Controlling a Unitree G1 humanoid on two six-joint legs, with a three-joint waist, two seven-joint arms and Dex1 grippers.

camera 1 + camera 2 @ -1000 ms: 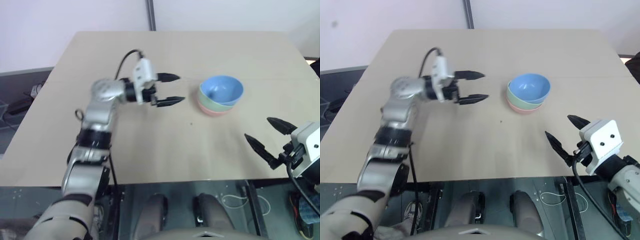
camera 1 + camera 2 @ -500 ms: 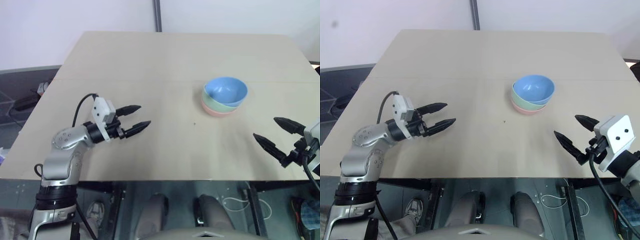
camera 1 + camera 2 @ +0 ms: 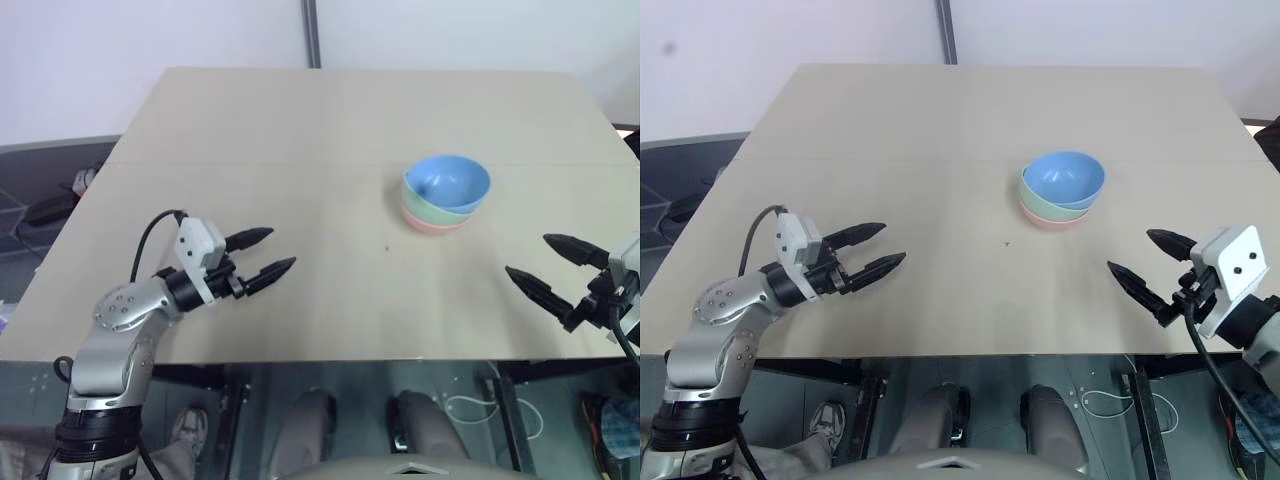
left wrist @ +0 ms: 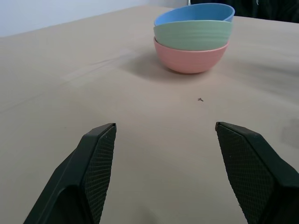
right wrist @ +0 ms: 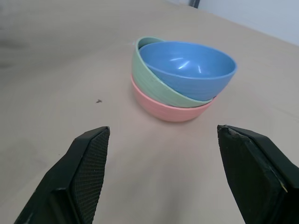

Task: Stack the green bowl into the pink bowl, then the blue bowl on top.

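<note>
Looking done, judging by the stack: blue bowl [image 3: 447, 181] sitting in green bowl [image 4: 193, 33], green nested in pink bowl [image 5: 170, 109], all three on the bench [image 3: 340, 110]. Blue and green leaning a little off level (not seated flush, as the right wrist view shows). Left end effector [image 3: 264, 252] hanging released and empty, jaws spread, stack well ahead of its fingertips and off toward the other arm. Right end effector [image 3: 1143, 265] likewise standing spread, grasping nothing, stack ahead of it and well apart. Nothing left to move, probably; at most levelling the tilted bowls.
</note>
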